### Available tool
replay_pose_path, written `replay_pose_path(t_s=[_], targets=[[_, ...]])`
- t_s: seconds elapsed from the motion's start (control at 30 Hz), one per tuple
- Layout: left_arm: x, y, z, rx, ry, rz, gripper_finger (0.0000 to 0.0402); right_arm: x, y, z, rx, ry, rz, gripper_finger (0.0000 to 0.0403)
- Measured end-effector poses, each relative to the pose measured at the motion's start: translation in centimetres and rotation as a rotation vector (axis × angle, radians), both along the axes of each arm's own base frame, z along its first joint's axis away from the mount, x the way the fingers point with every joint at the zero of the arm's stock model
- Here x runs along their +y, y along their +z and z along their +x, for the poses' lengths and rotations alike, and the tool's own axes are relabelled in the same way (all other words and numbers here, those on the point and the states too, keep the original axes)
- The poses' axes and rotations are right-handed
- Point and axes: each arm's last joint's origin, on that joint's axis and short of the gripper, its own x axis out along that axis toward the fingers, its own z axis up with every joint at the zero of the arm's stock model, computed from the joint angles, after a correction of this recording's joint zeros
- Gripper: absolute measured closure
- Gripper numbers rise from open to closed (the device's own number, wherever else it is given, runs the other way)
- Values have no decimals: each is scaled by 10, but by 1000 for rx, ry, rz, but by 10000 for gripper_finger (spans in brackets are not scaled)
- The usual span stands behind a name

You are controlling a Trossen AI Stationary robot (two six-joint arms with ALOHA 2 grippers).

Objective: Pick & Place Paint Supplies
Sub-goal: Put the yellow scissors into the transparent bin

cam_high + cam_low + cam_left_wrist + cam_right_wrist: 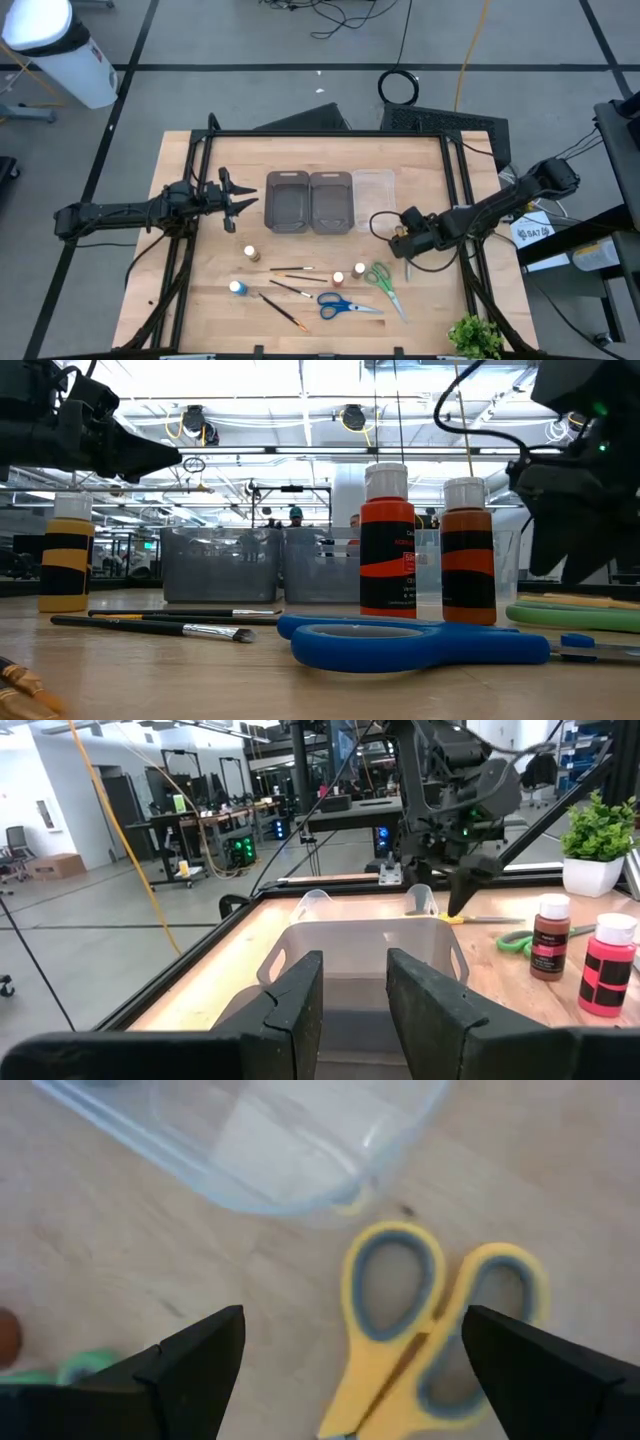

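My right gripper (350, 1370) is open and points steeply down over the yellow scissors (420, 1330). They lie flat on the table by a corner of the clear tray (260, 1150), their handle loops between my spread fingers but untouched. In the high view this gripper (405, 245) is right of centre. My left gripper (235, 200) hovers level at the left, open and holding nothing, facing the grey trays (288, 200). A brown bottle (250, 253), a blue bottle (237, 288) and an orange bottle (338, 277) stand on the table among thin brushes (290, 288), blue scissors (345, 305) and green scissors (385, 285).
Two grey trays and the clear tray (373, 190) stand side by side at the table's middle far part. A black frame (320, 133) borders the table. A small potted plant (475, 335) stands at the near right corner. Bare wood lies between the left gripper and the bottles.
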Motion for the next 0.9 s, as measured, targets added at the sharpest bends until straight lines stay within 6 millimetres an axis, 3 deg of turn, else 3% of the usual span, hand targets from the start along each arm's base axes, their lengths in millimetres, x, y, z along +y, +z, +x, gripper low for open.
replay_pose_path(t_s=[0.13, 0.37, 0.7, 0.9], targets=[[0, 0, 0, 3, 0, -1, 277, 0, 6, -2, 54, -7, -10, 46], [0, 0, 0, 3, 0, -12, 277, 0, 0, -5, 122, -51, 6, 46], [0, 0, 0, 0, -1, -23, 277, 2, -16, 0, 185, -36, 6, 46], [0, 0, 0, 0, -1, -23, 277, 5, -27, 4, 127, 8, 46, 46]])
